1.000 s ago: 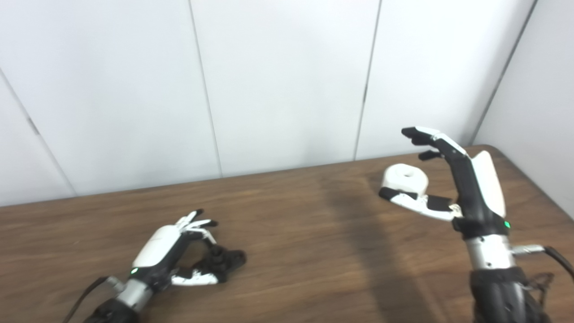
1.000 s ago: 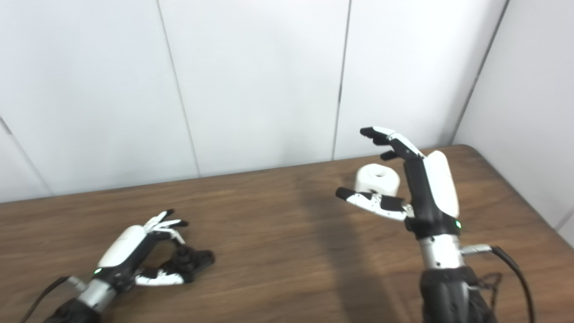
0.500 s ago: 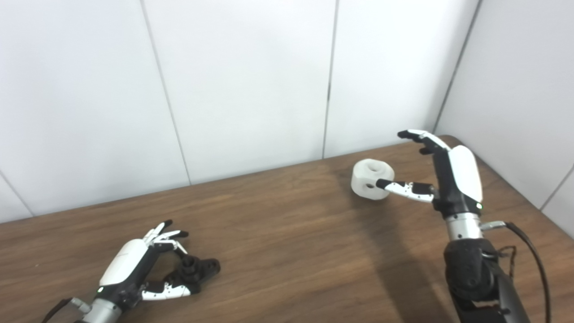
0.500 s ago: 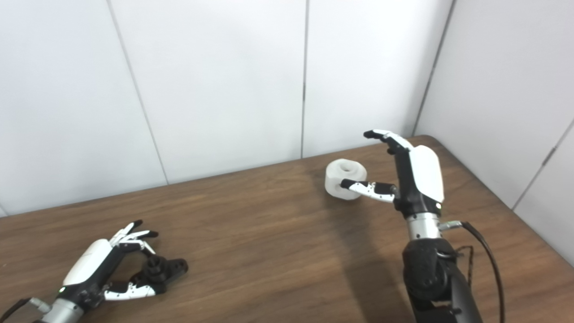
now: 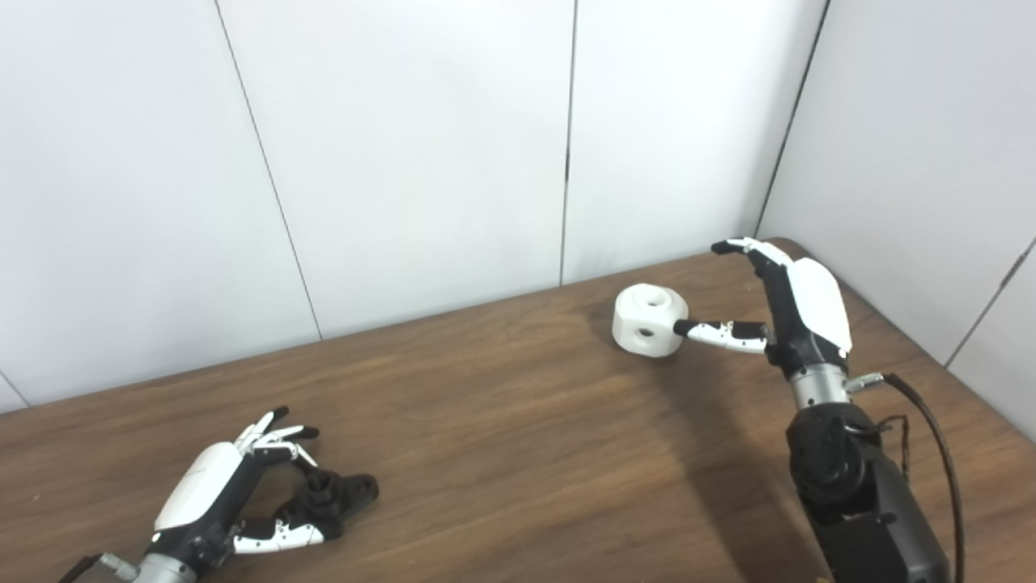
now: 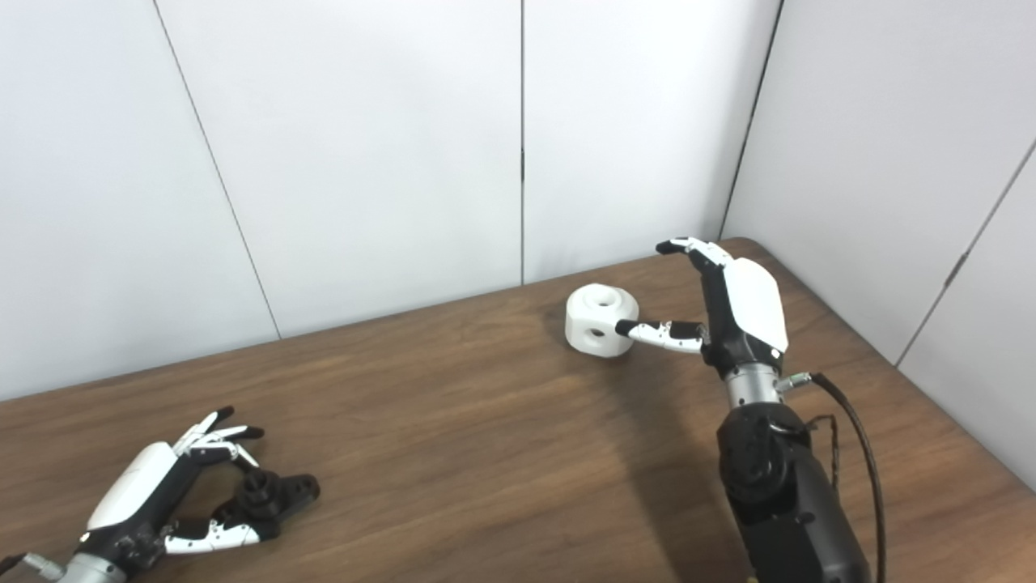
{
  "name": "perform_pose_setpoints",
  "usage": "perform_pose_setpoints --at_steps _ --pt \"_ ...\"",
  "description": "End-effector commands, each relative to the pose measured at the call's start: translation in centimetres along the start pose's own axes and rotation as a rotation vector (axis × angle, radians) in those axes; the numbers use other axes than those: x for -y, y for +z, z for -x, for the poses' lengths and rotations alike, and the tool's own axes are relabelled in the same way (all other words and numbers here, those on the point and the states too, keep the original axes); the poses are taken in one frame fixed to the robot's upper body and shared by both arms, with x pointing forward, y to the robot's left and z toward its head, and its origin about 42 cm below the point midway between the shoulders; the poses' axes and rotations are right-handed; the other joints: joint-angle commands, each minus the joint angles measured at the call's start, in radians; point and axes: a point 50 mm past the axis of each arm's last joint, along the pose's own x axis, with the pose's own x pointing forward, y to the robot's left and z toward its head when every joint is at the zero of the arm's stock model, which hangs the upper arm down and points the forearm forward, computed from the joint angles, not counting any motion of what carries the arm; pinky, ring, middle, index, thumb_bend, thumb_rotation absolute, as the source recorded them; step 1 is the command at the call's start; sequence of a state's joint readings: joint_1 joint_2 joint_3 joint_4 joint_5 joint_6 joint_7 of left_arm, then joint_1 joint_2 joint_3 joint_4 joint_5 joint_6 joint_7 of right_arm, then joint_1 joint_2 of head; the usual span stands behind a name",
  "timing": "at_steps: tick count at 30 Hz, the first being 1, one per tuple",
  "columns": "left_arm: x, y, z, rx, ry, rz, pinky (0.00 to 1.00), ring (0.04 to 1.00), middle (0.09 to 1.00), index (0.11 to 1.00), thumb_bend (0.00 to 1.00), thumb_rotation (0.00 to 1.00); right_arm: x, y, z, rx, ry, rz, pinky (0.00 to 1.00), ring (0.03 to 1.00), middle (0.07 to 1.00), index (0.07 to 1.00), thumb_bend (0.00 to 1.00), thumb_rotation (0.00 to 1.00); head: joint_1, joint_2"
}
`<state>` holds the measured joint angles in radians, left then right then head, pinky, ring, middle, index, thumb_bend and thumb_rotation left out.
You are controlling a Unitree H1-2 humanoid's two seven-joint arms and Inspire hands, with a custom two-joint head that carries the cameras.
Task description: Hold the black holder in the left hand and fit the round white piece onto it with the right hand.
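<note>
Nearest us, our left hand (image 5: pixel 214 502) lies low on the brown wooden table (image 5: pixel 502 453), fingers spread and thumb stretched alongside the small black plastic holder (image 5: pixel 336 495); it grips the holder between thumb and finger, as it did a second ago. Farther off, toward the table's far right corner, our right hand (image 5: pixel 789 304) stands upright and open, thumb tip touching the round white plastic piece (image 5: pixel 649 319). The whole view has swung rightward since earlier.
</note>
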<state>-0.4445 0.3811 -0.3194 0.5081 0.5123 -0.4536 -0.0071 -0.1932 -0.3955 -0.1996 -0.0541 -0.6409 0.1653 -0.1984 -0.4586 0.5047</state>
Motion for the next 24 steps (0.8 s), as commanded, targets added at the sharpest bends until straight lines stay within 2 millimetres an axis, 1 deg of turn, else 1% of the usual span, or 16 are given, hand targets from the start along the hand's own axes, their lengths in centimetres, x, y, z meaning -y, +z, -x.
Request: perform_pose_setpoints --at_steps 1,2,3,5,8,13,15,18,21,24 --pt "-0.9 -0.7 0.6 -0.015 -0.026 -0.034 1.00 1.000 0.838 0.483 0.52 0.04 1.8 0.8 -2.2 0.044 -0.048 0.026 0.76 0.914 0.863 0.777 0.77 0.40 -0.001 0.001" --pt "-0.9 -0.7 0.6 -0.015 -0.025 -0.033 1.00 1.000 0.836 0.483 0.52 0.04 1.8 0.7 -2.3 0.042 -0.042 0.030 0.77 0.933 0.879 0.787 0.78 0.41 -0.002 0.001" --pt "-0.9 -0.8 0.6 -0.014 -0.025 -0.033 1.00 1.000 0.836 0.483 0.52 0.04 1.7 0.6 -2.4 0.037 -0.033 0.033 0.77 0.933 0.879 0.787 0.78 0.41 -0.003 -0.001" --pt "-0.9 -0.8 0.7 -0.011 -0.023 -0.033 1.00 0.997 0.834 0.483 0.52 0.04 1.7 0.5 -2.6 0.019 -0.008 0.038 0.80 0.960 0.900 0.802 0.79 0.45 -0.005 0.000" --pt "-1.0 -0.9 0.7 -0.009 -0.023 -0.034 1.00 0.997 0.833 0.483 0.52 0.04 1.5 0.4 -2.9 -0.004 0.029 0.040 0.82 0.987 0.923 0.818 0.82 0.50 -0.010 0.000" --pt "-1.1 -0.9 0.8 -0.009 -0.022 -0.033 1.00 0.994 0.830 0.483 0.52 0.04 1.0 0.6 -3.3 -0.027 0.081 0.039 0.82 1.000 0.942 0.839 0.88 0.56 -0.013 -0.003" --pt "-1.1 -1.0 0.8 -0.009 -0.023 -0.038 1.00 0.993 0.828 0.483 0.52 0.04 0.8 0.7 -3.6 -0.029 0.094 0.032 0.82 1.000 0.943 0.838 0.89 0.57 -0.015 -0.004" --pt "-1.2 -1.0 0.8 -0.010 -0.027 -0.039 1.00 0.994 0.830 0.483 0.52 0.04 0.5 0.8 -4.1 -0.031 0.106 0.034 0.86 1.000 0.946 0.836 0.91 0.59 -0.016 -0.004" --pt "-1.2 -0.9 0.8 -0.012 -0.028 -0.039 1.00 0.993 0.830 0.483 0.52 0.04 0.3 1.0 -4.6 -0.033 0.116 0.031 0.90 1.000 0.949 0.832 0.91 0.57 -0.016 -0.006" --pt "-1.3 -0.9 0.8 -0.006 -0.025 -0.032 1.00 0.991 0.829 0.483 0.52 0.04 0.0 0.9 -5.1 -0.041 0.123 0.010 0.89 1.000 0.949 0.827 0.91 0.54 -0.016 -0.006"
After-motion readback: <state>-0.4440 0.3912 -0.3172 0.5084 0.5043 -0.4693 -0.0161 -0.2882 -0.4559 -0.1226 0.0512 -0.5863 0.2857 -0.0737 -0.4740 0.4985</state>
